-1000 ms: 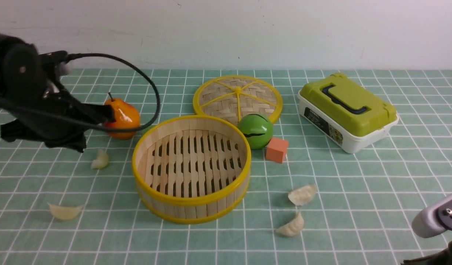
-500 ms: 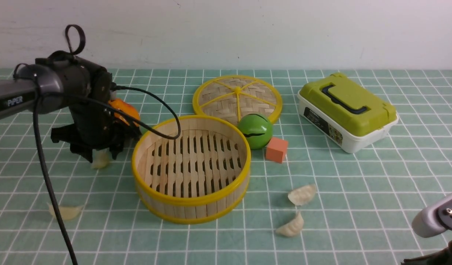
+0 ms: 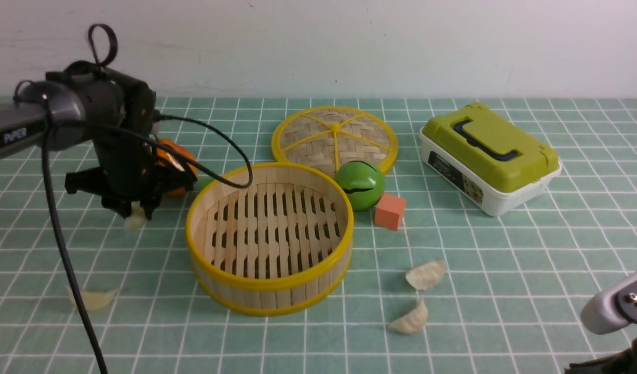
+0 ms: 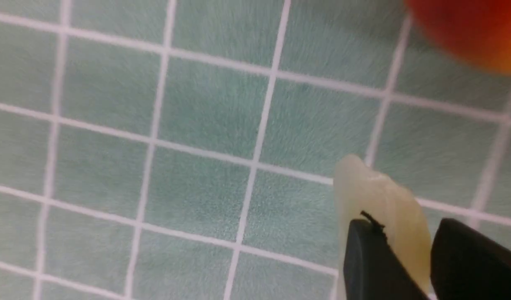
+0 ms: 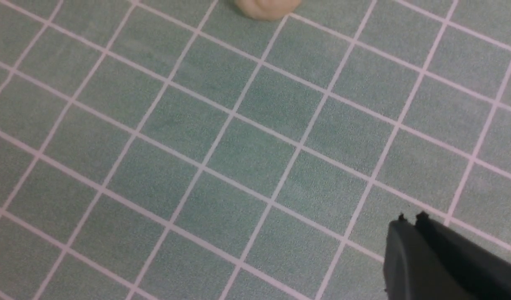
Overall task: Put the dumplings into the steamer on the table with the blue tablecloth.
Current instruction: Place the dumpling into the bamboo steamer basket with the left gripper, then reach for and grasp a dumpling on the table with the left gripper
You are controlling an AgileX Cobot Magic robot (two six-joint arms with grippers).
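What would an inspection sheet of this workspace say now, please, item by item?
Surface: teal grid tablecloth, flat, covers the whole surface.
Job's things: steamer holds no dumpling; one dumpling in the left gripper; three loose dumplings on the cloth.
Clutter: woven lid, green ball, orange cube, green-lidded box, orange pear partly behind the left gripper.
Grippers: left gripper's fingers shut on the dumpling; right gripper shut, holding nothing.
Cables: black cable hangs from the left arm, passing close by one loose dumpling.
Surroundings: white wall; nothing else seen.
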